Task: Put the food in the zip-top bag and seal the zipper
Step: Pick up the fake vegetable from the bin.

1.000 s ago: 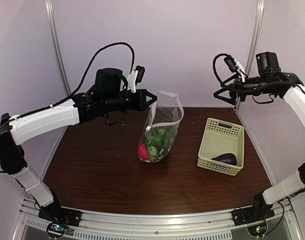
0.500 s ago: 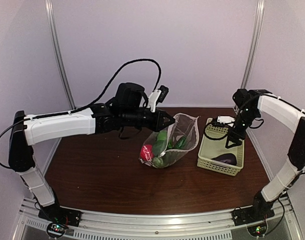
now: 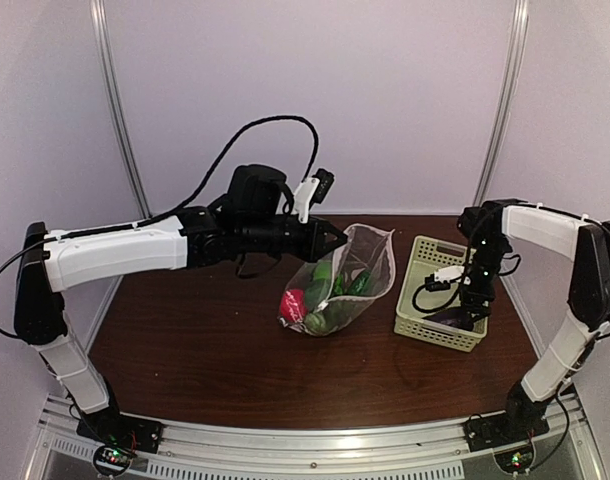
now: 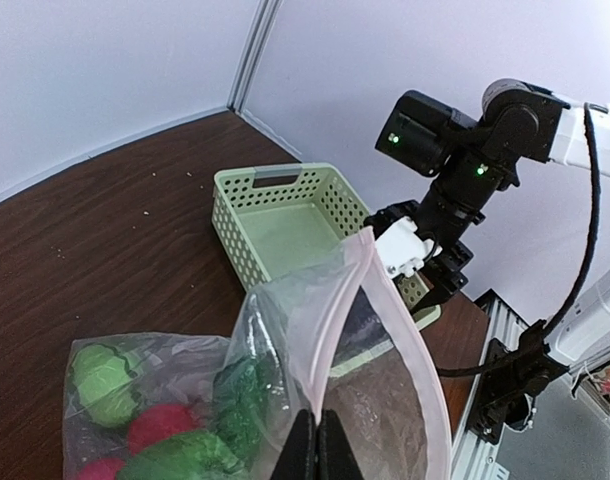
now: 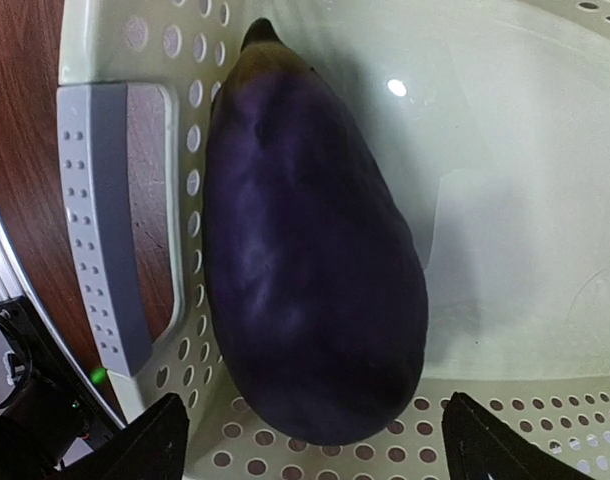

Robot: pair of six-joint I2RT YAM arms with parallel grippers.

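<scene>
left tool (image 4: 315,446) pinched the bag (image 3: 356,276) rim to hold its mouth up; right tool (image 5: 320,445) gaped empty over the eggplant (image 5: 305,250) in the basket (image 5: 530,190), probably grabbing next.

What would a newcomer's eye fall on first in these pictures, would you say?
The clear zip-top bag, holding green and red toy food, leans mid-table, its mouth edge pinched by the shut left hand. To its right, the open right hand reaches down into the pale green basket, above a dark purple eggplant.
</scene>
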